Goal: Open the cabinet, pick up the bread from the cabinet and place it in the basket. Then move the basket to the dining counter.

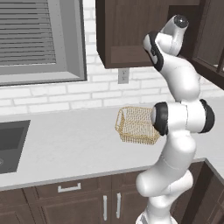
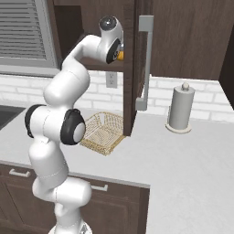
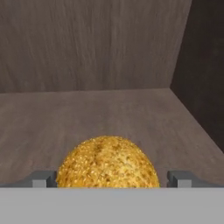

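Up inside the cabinet (image 2: pixel 132 59) now, its door swung open toward us with the long silver bar handle (image 2: pixel 145 64) edge-on in the right base view. From the hand camera, the bread (image 3: pixel 107 162) sits right in front, a golden, speckled bun resting on the wooden shelf (image 3: pixel 109 118) of the cabinet, with the back wall behind it and a dark side wall to the right. The gripper (image 3: pixel 111 179) has its jaws spread wide, one grey fingertip (image 3: pixel 41 179) on each side of the bun with a little gap on both sides, so nothing is gripped. In the right base view a sliver of orange shows just beside the robot's wrist at the shelf edge.

Down on the pale worktop (image 1: pixel 65 144), the basket (image 1: pixel 135 126) stands below the cabinet, near the white brick wall, golden wire mesh and nothing seen inside. A dark sink (image 1: pixel 11 146) is set into the worktop far to the left, under the window (image 1: pixel 39 39). Off to the right a paper towel holder (image 2: pixel 180 109) stands upright on the worktop, well apart from the basket.
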